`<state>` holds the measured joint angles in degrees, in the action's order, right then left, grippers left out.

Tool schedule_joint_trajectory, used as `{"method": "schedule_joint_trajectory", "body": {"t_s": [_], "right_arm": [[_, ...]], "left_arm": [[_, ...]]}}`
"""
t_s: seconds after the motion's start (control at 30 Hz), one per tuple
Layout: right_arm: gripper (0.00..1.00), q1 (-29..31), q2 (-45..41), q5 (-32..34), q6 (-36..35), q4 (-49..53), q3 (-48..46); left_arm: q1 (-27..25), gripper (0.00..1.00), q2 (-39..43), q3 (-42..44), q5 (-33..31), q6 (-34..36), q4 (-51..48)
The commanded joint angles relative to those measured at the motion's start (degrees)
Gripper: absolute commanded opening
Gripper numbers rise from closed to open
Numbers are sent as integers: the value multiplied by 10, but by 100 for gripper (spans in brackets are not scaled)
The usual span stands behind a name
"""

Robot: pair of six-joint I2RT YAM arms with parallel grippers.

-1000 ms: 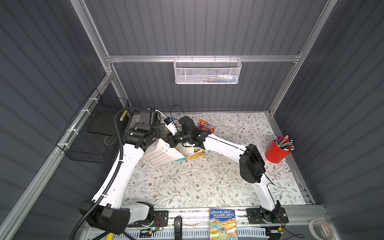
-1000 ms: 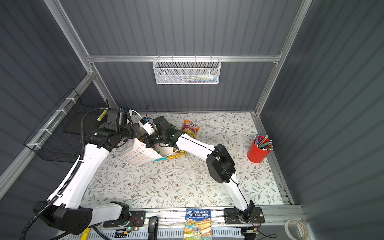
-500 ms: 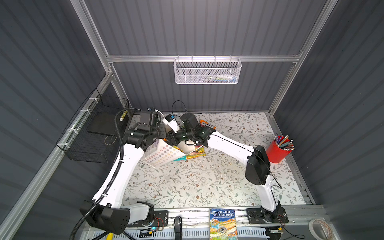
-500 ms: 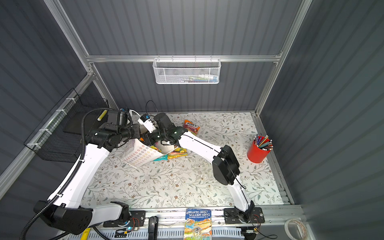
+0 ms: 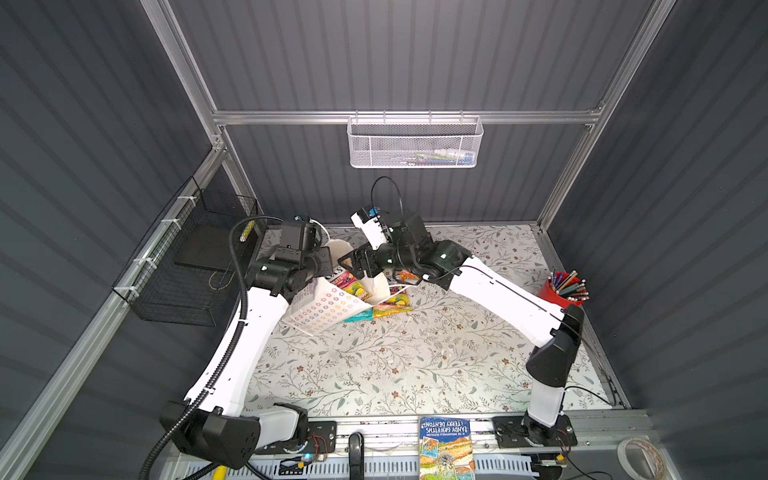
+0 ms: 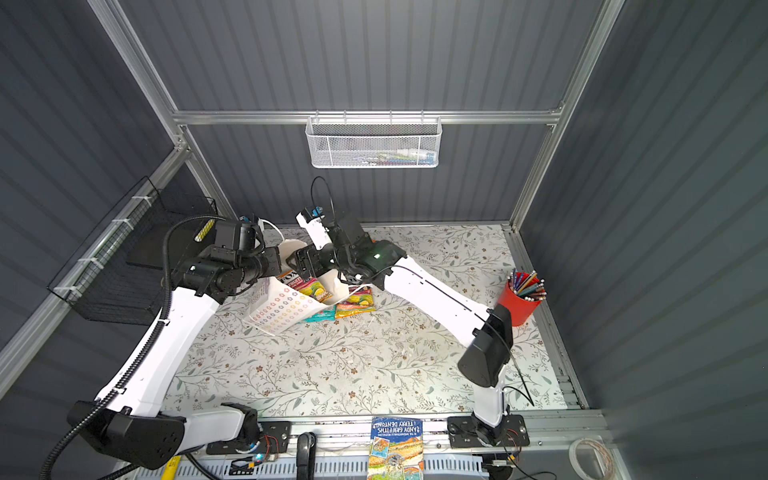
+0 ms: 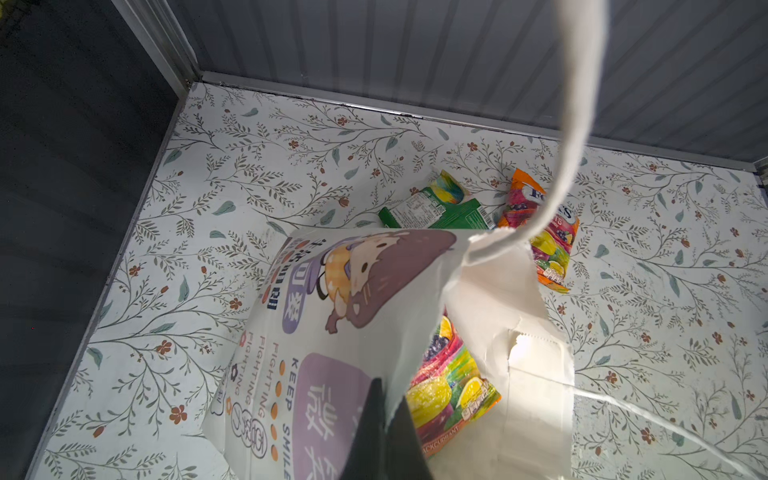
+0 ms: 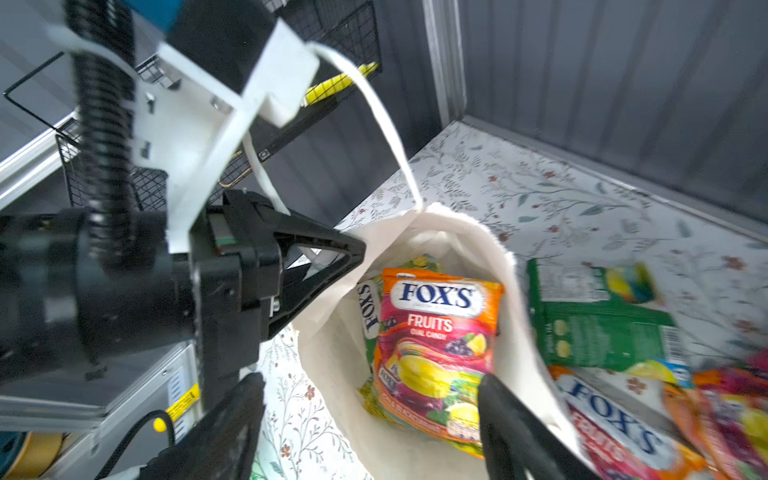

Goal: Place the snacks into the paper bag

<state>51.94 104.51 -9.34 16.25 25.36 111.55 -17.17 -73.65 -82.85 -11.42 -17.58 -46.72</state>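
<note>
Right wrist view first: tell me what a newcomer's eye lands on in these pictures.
The orange FOX'S packet lies inside the white paper bag, with the open right hand over the bag's mouth. The left hand pinches the bag's rim, holding the mouth open. More snacks lie loose beside the bag.

On tabletop (image 5: 374,374): paper bag (image 5: 328,309), tilted, mouth up toward both grippers. Bag rim at tip of left gripper (image 8: 358,249); right gripper (image 8: 370,379) just above mouth, opposite left gripper. Directly beneath right gripper, inside bag: FOX'S packet (image 8: 436,340), second packet (image 8: 368,309) tucked behind it. Outside bag, beyond its far wall from left gripper: barcode packet (image 7: 436,212), outer FOX'S packet (image 7: 548,237) just beside it. Loose packets (image 5: 390,308) flat on tabletop just beside bag, below right gripper's wrist. Pencil cup (image 5: 555,296) well apart, near right arm's elbow.
</note>
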Motion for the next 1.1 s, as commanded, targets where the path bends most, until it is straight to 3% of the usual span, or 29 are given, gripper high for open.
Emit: {"method": "schedule_joint_trajectory", "body": {"t_s": [0.0, 0.13, 0.47, 0.63, 1.07], "right_arm": [[90, 2, -61, 75, 18, 22, -49], [99, 2, -170, 103, 62, -28, -182], [99, 2, -344, 106, 254, -170, -472], [97, 1, -341, 98, 323, -228, -537], [85, -61, -232, 21, 391, -313, -516]], "left_arm": [[-2, 0, 3, -6, -6, 2, 27], [-2, 0, 5, -6, -10, 3, 27], [-3, 0, 12, -3, -8, 3, 29], [-3, 0, 11, -4, -5, 4, 29], [-2, 0, 10, -5, -7, 5, 30]]}}
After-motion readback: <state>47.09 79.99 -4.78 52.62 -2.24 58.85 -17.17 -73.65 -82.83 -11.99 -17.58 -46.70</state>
